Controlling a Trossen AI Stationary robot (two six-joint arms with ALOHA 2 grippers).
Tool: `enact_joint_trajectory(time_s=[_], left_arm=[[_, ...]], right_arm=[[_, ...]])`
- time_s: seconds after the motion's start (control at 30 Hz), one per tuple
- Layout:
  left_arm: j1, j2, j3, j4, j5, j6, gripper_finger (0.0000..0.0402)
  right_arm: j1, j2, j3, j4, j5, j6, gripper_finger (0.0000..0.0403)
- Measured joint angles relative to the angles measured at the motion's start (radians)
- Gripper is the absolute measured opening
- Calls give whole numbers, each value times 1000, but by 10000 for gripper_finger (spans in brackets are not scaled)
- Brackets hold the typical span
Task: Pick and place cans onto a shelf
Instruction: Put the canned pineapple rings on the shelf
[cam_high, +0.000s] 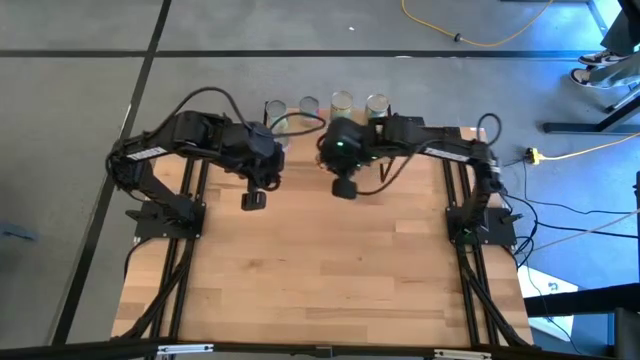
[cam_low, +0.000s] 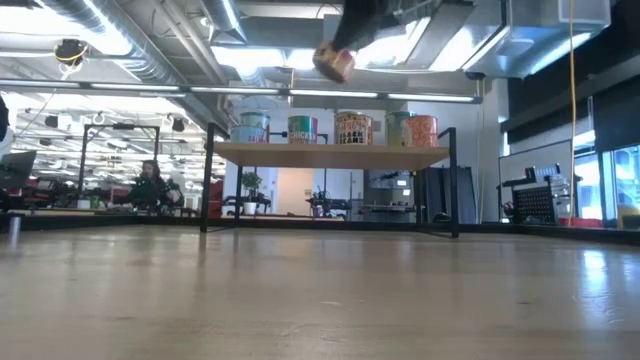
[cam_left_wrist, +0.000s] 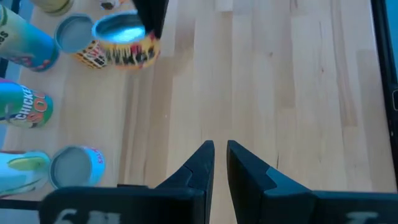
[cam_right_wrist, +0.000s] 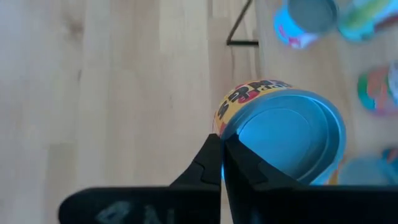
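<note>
A can with a yellow label and a silvery top (cam_right_wrist: 283, 134) hangs high over the table, and my right gripper (cam_right_wrist: 221, 155) is shut on it. In the low view this can (cam_low: 335, 63) shows tilted, near the picture's top. My gripper (cam_high: 345, 187) covers it in the high view. Several more cans (cam_low: 302, 130) stand upright on the shelf (cam_low: 330, 155) at the table's far edge. My left gripper (cam_left_wrist: 219, 158) hovers over bare table beside the right one. Its fingers are close together with only a slit between them and nothing in it. My right gripper pinches the top rim of the yellow can (cam_right_wrist: 225, 127) at one side between its two fingers. The fingers come from above, slanting down. The can hangs tilted below them, lifted clear of the table and higher than the shelf top.
The wooden tabletop (cam_high: 320, 270) stretches bare from the grippers to the near edge. Black rails (cam_high: 185, 250) run along both sides. In the left wrist view the cans on the shelf (cam_left_wrist: 74, 165) stand close beside my left gripper. A person (cam_low: 150, 185) sits far back in the room.
</note>
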Motion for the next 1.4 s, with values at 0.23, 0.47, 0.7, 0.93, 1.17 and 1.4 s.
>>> enact_joint_trajectory(time_s=[0.23,0.47,0.7,0.93,1.17,1.4], left_arm=[[3,1,0,-51,0,-7,36],[3,1,0,-61,0,-33,37],[3,1,0,-78,0,-34,33],[3,1,0,-78,0,-35,33],[3,1,0,-81,0,-34,33],[3,1,0,-102,-3,-33,33]], right_arm=[[-50,150,153,-9,-1,-226,4],[-111,240,200,8,0,-406,4],[-171,313,200,45,9,-448,4],[-202,339,199,48,3,-453,4],[-204,337,199,50,-19,-475,47],[-204,342,198,58,-18,-475,74]])
